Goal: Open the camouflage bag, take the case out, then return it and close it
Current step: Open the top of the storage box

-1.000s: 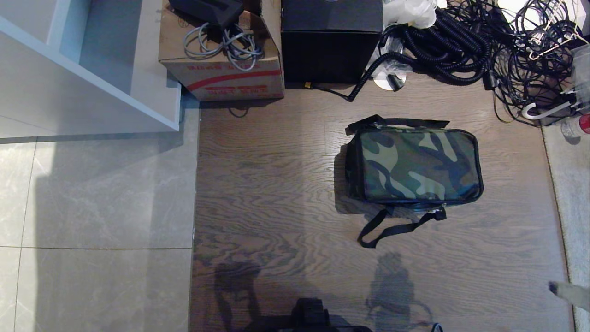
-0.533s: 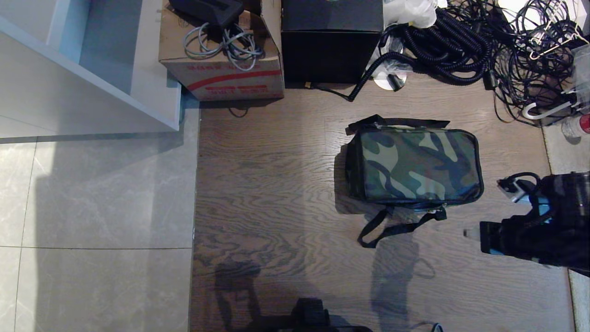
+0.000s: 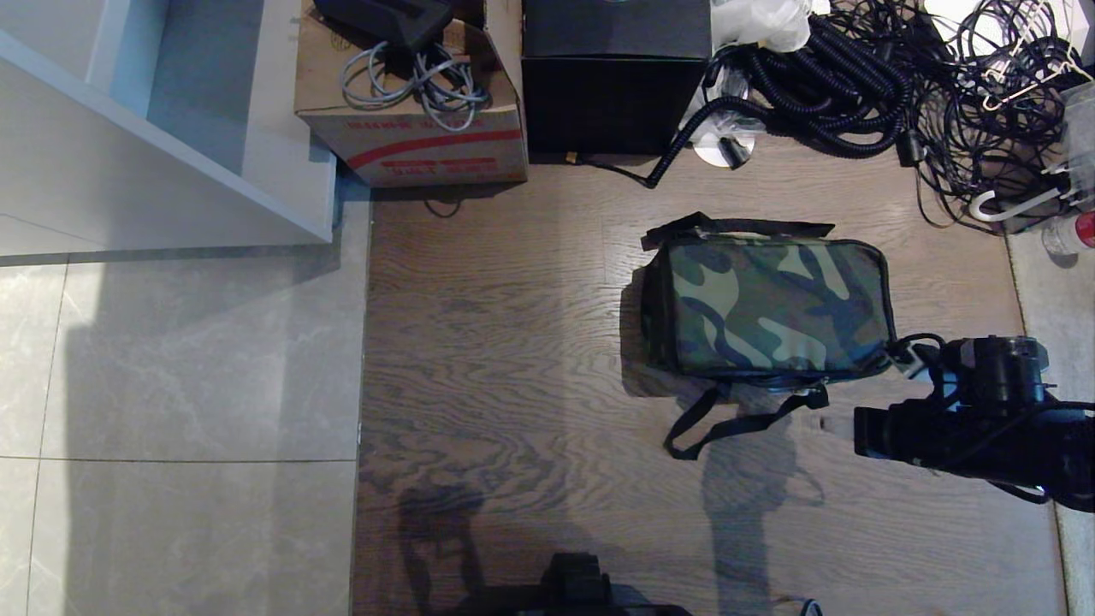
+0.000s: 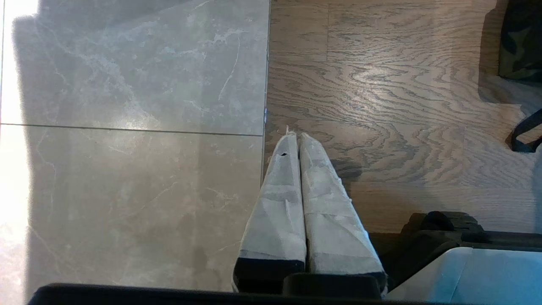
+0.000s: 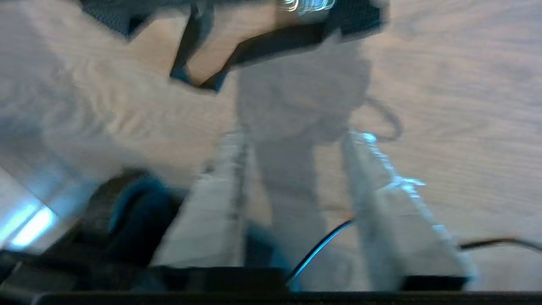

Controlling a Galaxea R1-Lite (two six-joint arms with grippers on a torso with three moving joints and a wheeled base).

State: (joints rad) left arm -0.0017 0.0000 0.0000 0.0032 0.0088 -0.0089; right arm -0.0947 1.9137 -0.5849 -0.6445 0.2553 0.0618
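closed camouflage bag [image 3: 774, 308] on floor

text: none legible | cardboard box [image 3: 411, 128]: red stripe and red print, too small to read

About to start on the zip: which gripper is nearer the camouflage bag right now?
Right. The right gripper hovers open over the wood floor just off the camouflage bag's near right corner, by its strap. The left gripper hangs parked, shut, near the tile seam, well left of it.

The right gripper [image 3: 828, 423], barely in the head view a second ago, has swung in beside the camouflage bag's [image 3: 770, 304] near right corner, its fingers now parted.
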